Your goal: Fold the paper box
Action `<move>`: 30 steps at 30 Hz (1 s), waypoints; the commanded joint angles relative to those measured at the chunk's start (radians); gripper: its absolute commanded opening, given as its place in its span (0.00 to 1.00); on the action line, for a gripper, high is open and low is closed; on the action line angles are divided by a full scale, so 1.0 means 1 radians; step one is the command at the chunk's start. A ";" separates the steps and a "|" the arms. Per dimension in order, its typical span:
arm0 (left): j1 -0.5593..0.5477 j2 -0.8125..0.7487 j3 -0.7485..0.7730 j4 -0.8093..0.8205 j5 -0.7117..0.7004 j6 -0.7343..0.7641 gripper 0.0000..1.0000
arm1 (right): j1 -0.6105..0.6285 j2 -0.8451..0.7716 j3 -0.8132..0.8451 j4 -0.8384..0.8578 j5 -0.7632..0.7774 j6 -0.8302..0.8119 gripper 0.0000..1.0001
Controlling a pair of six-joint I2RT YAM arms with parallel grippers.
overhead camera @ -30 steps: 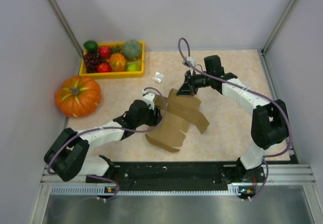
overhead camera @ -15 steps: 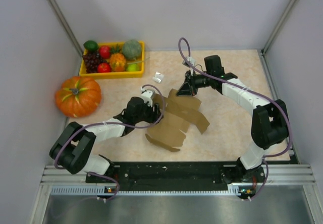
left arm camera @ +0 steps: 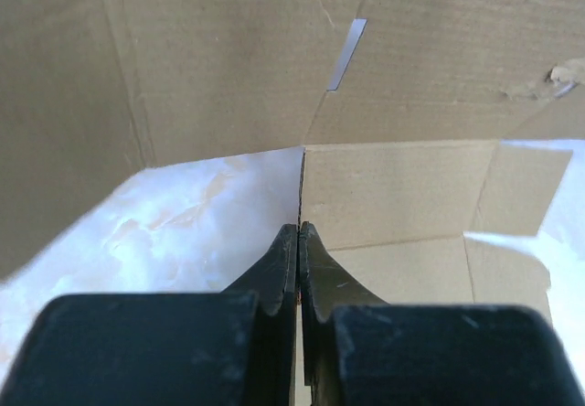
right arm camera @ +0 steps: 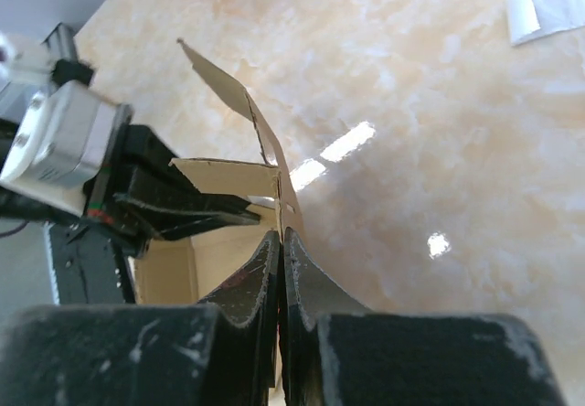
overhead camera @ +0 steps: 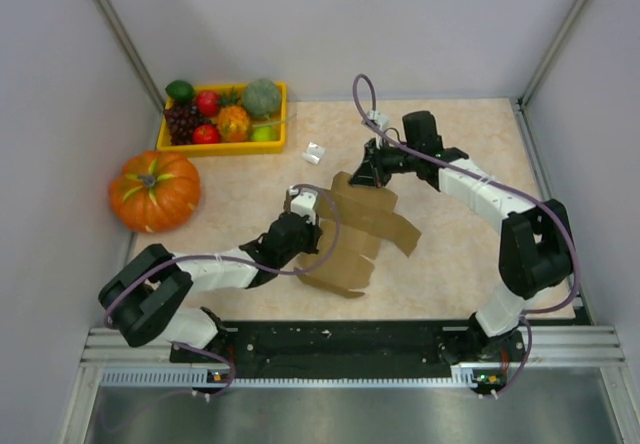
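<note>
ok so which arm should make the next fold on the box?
Left, probably. The left gripper is pinched on an upright panel edge near the middle of the paper box, with creased panels right ahead. The right gripper pinches the far edge, so it's better used as an anchor.

The left claw (left arm camera: pixel 299 234), black fingers (left arm camera: pixel 277 273) pressed together at bottom center, pinches the thin edge of a panel of the brown paper box (left arm camera: pixel 402 196). More of its cardboard fills the top of the frame, with a slot at upper center. Pale marbled counter (left arm camera: pixel 201 219) shows at lower left.
</note>
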 commanded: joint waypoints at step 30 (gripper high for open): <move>0.287 -0.455 -0.063 -0.248 0.128 -0.235 0.75 | 0.123 -0.201 -0.177 0.082 0.349 -0.158 0.00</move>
